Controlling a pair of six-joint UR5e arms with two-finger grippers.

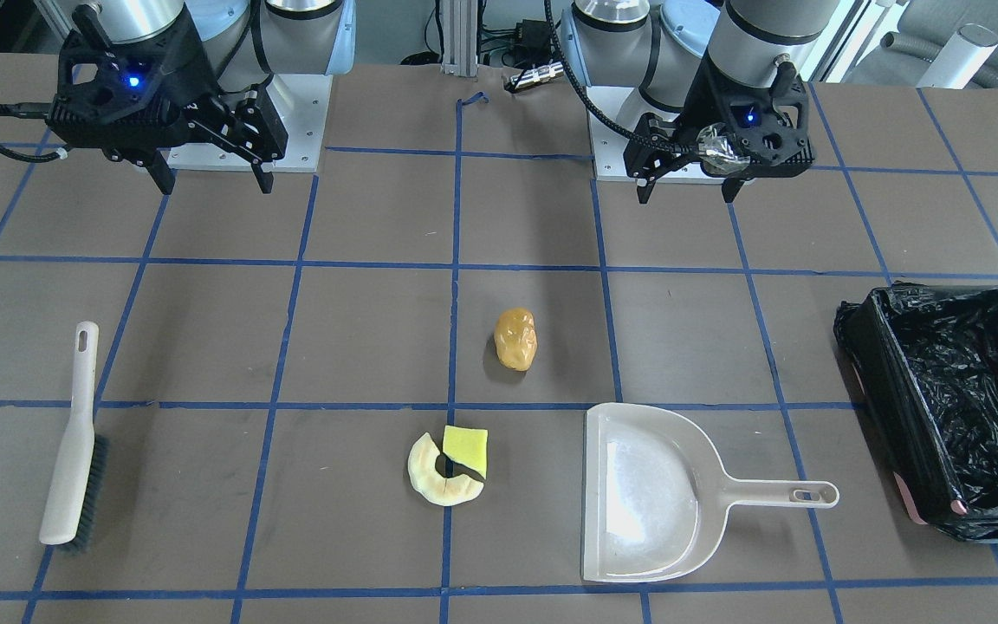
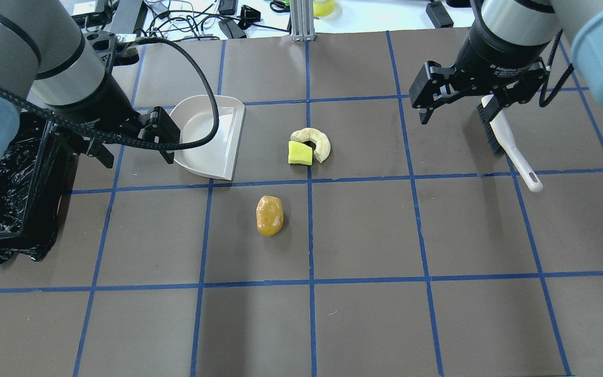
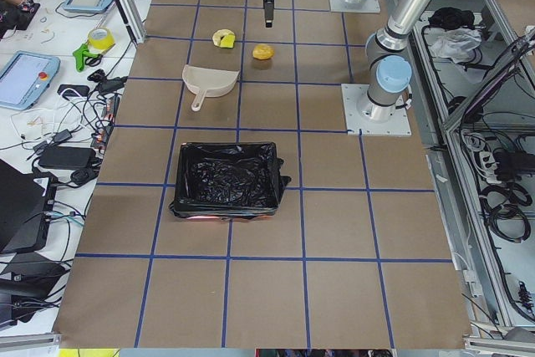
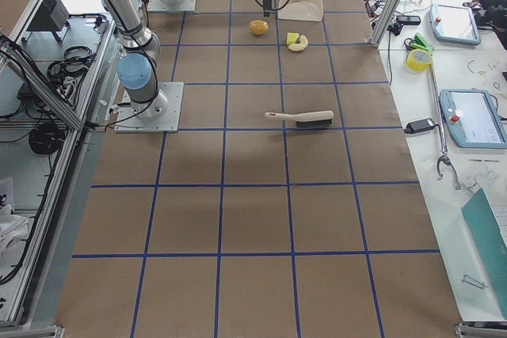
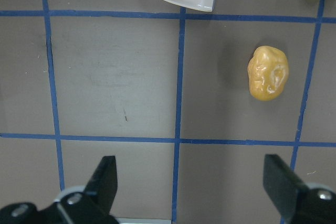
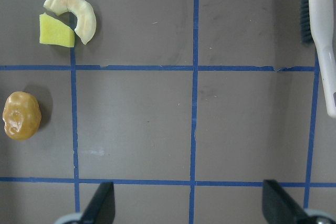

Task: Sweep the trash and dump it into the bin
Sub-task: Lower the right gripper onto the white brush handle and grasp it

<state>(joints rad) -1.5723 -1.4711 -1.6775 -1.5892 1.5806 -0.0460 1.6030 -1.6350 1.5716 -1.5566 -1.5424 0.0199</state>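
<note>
Trash: lump [image 1: 515, 339] is lying alone mid-table [image 1: 360, 329], on brown matting gridded with blue tape. The slice [image 1: 438, 475] is curling around the sponge [image 1: 466, 451], touching it, nearer the operators' edge. Dustpan [image 1: 638, 494] is sitting near these, handle pointing at the bin [image 1: 876, 390], which is standing at the robot's left end. Brush [image 1: 73, 433] is lying well apart at the right end. Left gripper [image 1: 685, 195] and right gripper [image 1: 217, 184] are hanging above the robot-side squares, pointing down, jaws spread wide, gripping nothing. Cables [image 2: 186, 21] are crowding the bench beyond the far edge.
</note>
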